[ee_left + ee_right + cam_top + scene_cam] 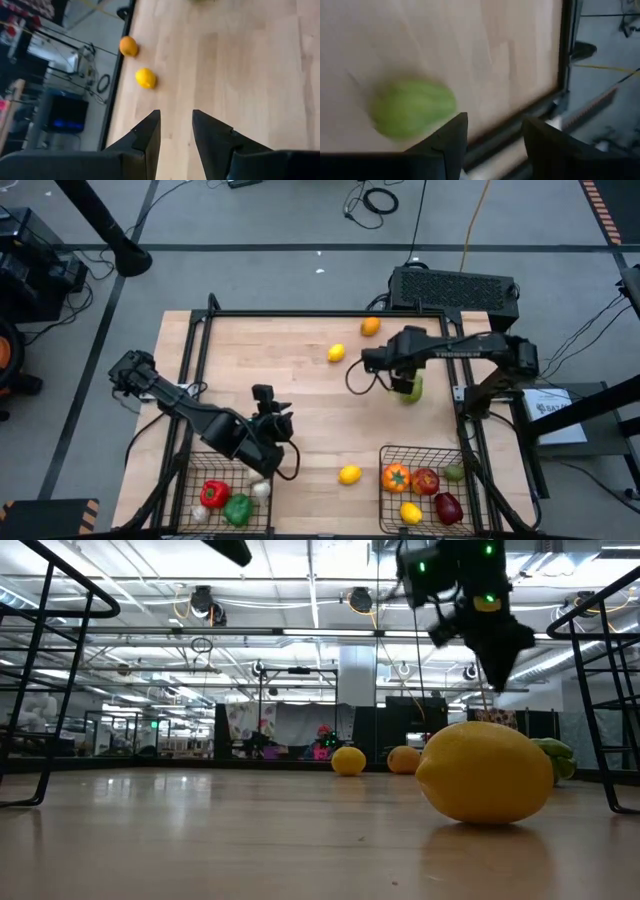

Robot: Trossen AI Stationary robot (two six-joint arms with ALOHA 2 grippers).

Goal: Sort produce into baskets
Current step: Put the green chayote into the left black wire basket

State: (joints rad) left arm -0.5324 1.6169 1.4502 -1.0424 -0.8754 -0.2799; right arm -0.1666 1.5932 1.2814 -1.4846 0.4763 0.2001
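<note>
Lemon (485,772) near; orange (404,759) far

Pale wood surface (320,420), smooth with a soft sheen; black wire-mesh baskets (428,452) (metal, by the look); glossy plastic lemon (484,772).

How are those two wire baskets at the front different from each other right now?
The left basket holds a red pepper, a green pepper and white garlic; the right basket holds a lemon, an orange pepper and red fruit. The left pincer hangs by the left basket; none is near the right basket. Both are black square mesh.
</note>
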